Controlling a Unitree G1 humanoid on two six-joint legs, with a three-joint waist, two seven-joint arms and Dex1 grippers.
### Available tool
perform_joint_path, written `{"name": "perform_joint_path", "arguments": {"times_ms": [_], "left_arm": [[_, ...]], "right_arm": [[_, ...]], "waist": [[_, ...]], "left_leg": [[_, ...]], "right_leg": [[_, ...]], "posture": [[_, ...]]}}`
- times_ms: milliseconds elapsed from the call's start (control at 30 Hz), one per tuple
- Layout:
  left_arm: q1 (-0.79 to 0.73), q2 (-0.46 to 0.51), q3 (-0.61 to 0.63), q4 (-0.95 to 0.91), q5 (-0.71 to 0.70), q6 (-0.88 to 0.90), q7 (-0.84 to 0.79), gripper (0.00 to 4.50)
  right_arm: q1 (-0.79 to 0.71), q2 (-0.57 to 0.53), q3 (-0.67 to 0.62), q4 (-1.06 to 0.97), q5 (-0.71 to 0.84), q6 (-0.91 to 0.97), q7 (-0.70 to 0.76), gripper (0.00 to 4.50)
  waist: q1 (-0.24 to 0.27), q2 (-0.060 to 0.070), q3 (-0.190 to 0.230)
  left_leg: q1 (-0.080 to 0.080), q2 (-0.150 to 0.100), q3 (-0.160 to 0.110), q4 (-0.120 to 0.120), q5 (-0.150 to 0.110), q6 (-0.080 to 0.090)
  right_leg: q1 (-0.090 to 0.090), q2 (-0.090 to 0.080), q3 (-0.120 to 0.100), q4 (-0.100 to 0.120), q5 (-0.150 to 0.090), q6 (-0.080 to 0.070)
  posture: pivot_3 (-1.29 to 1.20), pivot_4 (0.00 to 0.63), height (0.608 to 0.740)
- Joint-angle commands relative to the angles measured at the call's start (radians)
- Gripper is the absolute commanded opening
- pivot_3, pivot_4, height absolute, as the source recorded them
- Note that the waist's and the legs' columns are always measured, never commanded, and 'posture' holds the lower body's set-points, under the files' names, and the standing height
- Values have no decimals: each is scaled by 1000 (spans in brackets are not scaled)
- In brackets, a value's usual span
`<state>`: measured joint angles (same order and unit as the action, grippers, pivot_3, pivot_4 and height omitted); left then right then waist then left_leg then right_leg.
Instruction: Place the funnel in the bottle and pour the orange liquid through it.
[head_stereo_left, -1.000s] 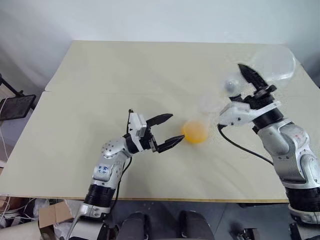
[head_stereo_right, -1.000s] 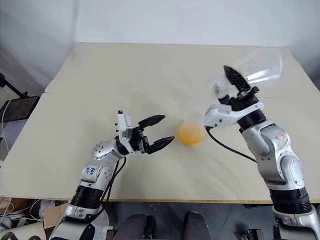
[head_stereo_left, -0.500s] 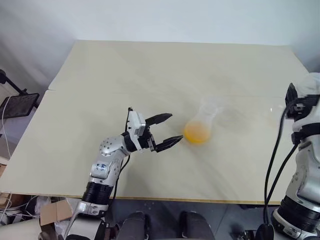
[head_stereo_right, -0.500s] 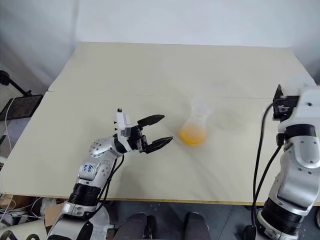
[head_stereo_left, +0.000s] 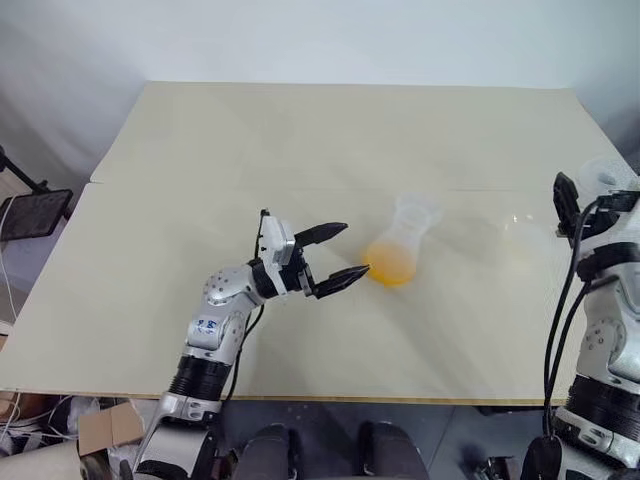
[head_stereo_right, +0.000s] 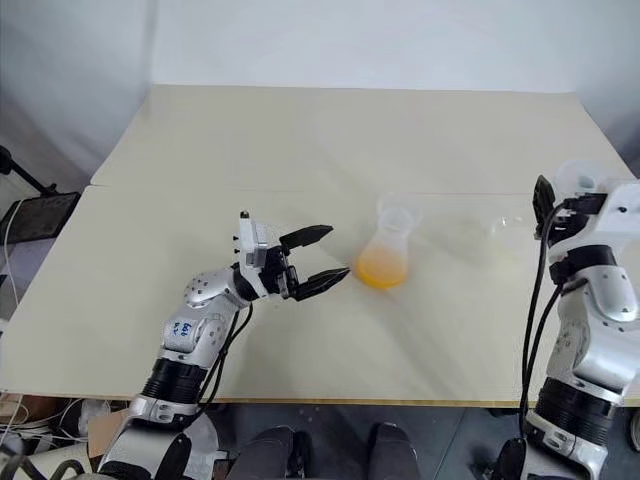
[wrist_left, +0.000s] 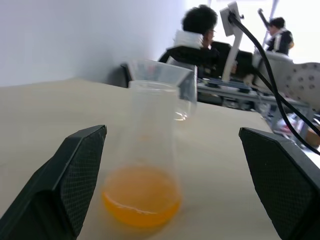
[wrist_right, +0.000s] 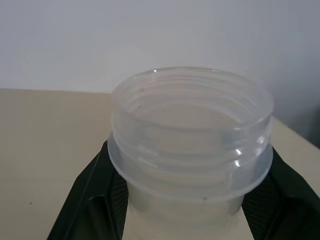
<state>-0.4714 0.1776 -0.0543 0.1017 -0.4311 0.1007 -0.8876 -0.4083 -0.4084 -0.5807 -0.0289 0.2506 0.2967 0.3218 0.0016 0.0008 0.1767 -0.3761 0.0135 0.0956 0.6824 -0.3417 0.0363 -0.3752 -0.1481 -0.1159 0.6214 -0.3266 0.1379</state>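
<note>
Bottle (head_stereo_left: 401, 253) with orange liquid (head_stereo_left: 390, 266) and funnel (wrist_left: 161, 79) in its neck mid-table (head_stereo_left: 300, 140), wide bare tabletop behind and to the sides. Left gripper (head_stereo_left: 334, 256) spread wide just beside bottle base, not touching. Right gripper (wrist_right: 185, 200) at right table edge, clamped on neck of large clear flask (wrist_right: 192, 135), upright.

i see the bottle (head_stereo_left: 400, 250) standing mid-table (head_stereo_left: 250, 150), funnel (wrist_left: 161, 76) in its neck, liquid (wrist_left: 141, 196) in its base. my left gripper (head_stereo_left: 333, 256) sits just left of it; the right gripper (head_stereo_right: 545, 205), at the table's right edge, holds a flask (wrist_right: 192, 135).
</note>
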Motion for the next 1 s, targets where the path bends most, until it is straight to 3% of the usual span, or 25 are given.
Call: {"name": "perform_joint_path", "arguments": {"times_ms": [33,200,400,433,900,1000], "left_arm": [[16,4,14,-70,-33,27,12,4500],[29,24,27,-96,-35,52,18,4500],[38,37,24,-116,-30,49,18,4500],[40,40,24,-118,-30,48,18,4500],[42,97,83,-79,-73,94,2,4500],[30,131,98,-32,-50,61,-29,4500]], "right_arm": [[-36,-23,0,66,27,-46,-20,2477],[-66,-11,28,137,48,-110,-17,2477],[-59,-14,43,140,86,-145,-3,4360],[-54,-19,44,126,93,-144,-4,4434],[70,-169,-72,-156,231,19,-36,4434],[111,-209,-100,-221,244,-36,30,4434]], "waist": [[-1,0,0],[-5,0,0],[-3,0,0],[-3,0,0],[0,0,0],[1,0,0]], "left_leg": [[0,0,0,0,0,0],[0,1,0,0,0,0],[0,0,0,0,0,0],[0,0,0,0,0,0],[0,0,-1,0,0,0],[0,0,-1,0,0,0]], "right_leg": [[0,0,0,0,0,0],[0,0,0,0,0,0],[0,0,0,0,0,0],[0,0,0,0,0,0],[0,0,0,-1,0,0],[0,0,0,-1,0,0]], "posture": [[0,150,740],[0,150,740],[0,150,740],[0,150,740],[0,150,740],[0,150,740]]}}
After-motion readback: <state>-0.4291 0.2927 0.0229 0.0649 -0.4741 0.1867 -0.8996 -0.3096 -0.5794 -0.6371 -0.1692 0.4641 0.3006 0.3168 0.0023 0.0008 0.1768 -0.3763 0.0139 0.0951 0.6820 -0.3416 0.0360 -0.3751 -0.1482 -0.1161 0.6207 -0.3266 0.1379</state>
